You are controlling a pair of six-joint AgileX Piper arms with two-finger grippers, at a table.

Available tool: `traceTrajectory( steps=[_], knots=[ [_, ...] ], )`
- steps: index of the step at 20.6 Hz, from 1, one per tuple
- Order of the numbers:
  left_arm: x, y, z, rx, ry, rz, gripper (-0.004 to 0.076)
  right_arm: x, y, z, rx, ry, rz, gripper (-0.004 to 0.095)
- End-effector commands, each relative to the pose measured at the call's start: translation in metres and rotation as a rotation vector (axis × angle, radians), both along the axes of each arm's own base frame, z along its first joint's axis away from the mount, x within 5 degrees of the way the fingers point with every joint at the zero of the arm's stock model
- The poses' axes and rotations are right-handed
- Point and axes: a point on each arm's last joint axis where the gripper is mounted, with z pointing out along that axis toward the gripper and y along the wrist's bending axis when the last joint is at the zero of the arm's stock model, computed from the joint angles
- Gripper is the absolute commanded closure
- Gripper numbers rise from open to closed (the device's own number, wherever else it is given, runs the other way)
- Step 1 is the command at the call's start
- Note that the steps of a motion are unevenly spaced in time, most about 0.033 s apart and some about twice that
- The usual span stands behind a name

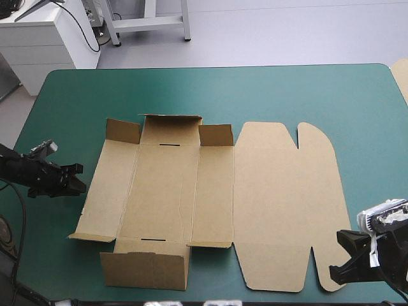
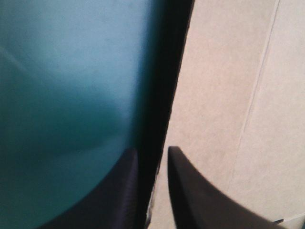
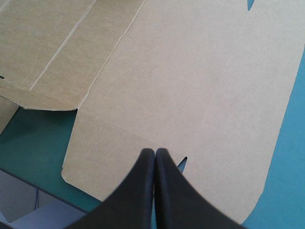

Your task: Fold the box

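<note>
Box [image 1: 274,204] mid-table [image 1: 255,89], brown sheet mostly flat. Lid panel flat on right half, rounded tabs at its right corners. Far end wall and the two flaps beside it tilted up. Left side panel slightly off the teal-green cover at its near corner.

Left gripper [image 1: 78,183] at box's left edge: black fingers [image 2: 190,191] all but closed, board edge just beyond their tips.

Right gripper [image 3: 155,151] over lid's near right corner by the notch. Its fingers are pressed together into one point, gripping nothing.
</note>
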Motion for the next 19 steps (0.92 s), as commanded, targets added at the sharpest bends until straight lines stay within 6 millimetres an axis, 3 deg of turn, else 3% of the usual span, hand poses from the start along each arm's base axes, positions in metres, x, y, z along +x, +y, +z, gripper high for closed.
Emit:
traceTrajectory(
  steps=[1,2,4,7,13,19],
  knots=[
    [-0.003,-0.009,0.024,-0.092,-0.019,0.01,0.0299,0.0,0.0,0.006,0.004,-0.021,0.004,0.0929],
    [-0.003,-0.009,0.024,-0.093,0.006,0.042,0.0162,0.0,0.0,0.006,0.005,-0.02,0.004,0.0929],
    [-0.004,-0.009,0.023,-0.101,0.043,0.094,0.0064,0.0,0.0,0.006,0.0,-0.022,0.001,0.0927],
    [-0.003,-0.015,0.021,-0.109,0.072,0.105,0.0066,0.0,0.0,0.006,-0.003,-0.023,0.0,0.0927],
    [-0.007,-0.063,0.003,-0.092,0.178,-0.045,0.0069,0.001,-0.001,0.006,-0.007,-0.025,-0.001,0.0927],
    [-0.006,-0.069,0.012,-0.146,0.171,0.017,0.0069,0.001,-0.001,0.006,-0.008,-0.025,-0.001,0.0927]
  ],
)
